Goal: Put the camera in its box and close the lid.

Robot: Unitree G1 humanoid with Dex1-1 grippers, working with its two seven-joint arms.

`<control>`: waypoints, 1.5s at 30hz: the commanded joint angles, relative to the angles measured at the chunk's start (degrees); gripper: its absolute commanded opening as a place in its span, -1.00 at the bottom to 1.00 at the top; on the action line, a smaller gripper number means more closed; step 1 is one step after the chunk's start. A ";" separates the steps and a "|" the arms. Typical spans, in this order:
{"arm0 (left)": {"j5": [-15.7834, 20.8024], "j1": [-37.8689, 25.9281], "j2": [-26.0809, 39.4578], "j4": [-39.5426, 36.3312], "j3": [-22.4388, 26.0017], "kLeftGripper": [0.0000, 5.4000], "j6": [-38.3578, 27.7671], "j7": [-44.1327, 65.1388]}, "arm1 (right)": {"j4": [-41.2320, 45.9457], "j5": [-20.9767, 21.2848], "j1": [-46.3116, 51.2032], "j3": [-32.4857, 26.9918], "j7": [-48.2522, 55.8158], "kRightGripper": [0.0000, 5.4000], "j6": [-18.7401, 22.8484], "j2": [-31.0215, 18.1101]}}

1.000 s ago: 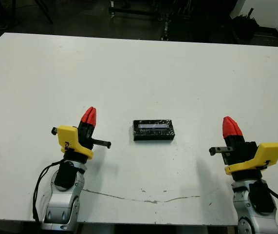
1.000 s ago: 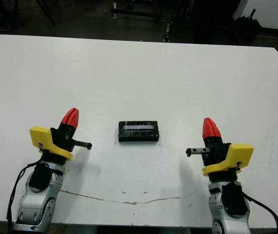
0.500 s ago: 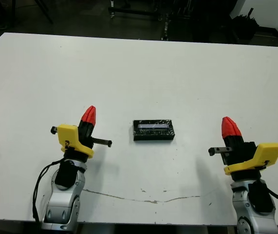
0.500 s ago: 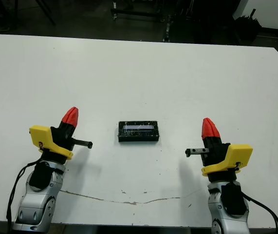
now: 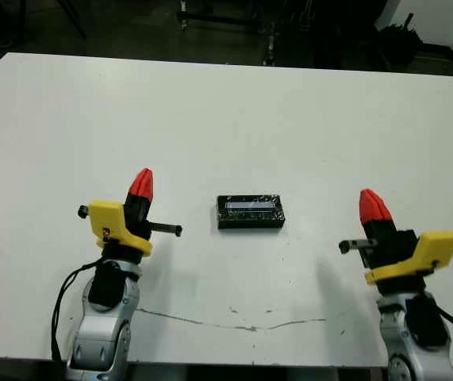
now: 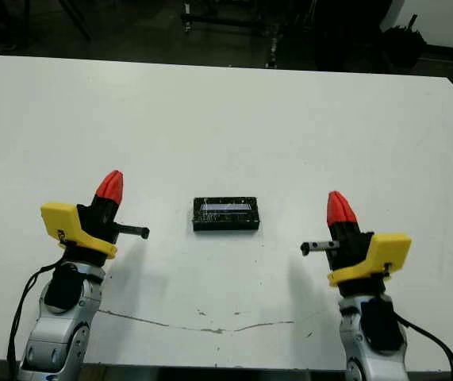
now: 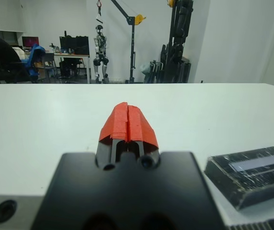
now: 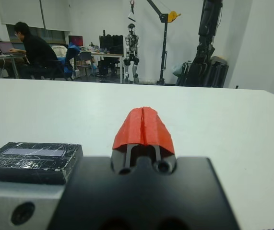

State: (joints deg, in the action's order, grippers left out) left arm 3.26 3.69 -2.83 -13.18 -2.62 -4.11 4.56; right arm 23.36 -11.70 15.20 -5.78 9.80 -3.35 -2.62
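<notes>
Left claw (image 5: 141, 184) clenched, empty; right claw (image 5: 371, 203) clenched, empty. Lid (image 5: 250, 211) between them, untouched.

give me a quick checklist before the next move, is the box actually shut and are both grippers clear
1. Lid on the box: it sits flat on top, no white lining showing; ok.
2. Camera inside: hidden under the lid; cannot tell.
3. Left gripper empty: fingers shut together on nothing; ok.
4. Right gripper empty: fingers shut together on nothing; ok.
5. Both grippers clear of the box: one to each side, apart from it; ok.
6. Table around the box: no loose camera in view; ok.
</notes>
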 commanded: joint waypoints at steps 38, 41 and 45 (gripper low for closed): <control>0.11 5.58 1.58 -7.29 -1.49 -1.00 4.18 -0.17 | 3.68 2.59 6.05 2.32 -2.59 -1.00 -1.97 1.06; 0.16 5.55 1.65 -6.92 -1.46 -1.00 3.67 0.01 | 3.72 2.52 6.08 2.28 -2.65 -1.00 -1.87 1.16; 0.19 5.67 1.62 -7.15 -1.53 -1.00 3.90 0.00 | 4.28 2.26 6.25 2.26 -2.68 -1.00 -1.05 1.07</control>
State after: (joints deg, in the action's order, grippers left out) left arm 3.35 8.68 -1.60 -20.57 -4.14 -0.44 4.55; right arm 27.34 -9.08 21.14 -3.30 7.60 -5.08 -1.44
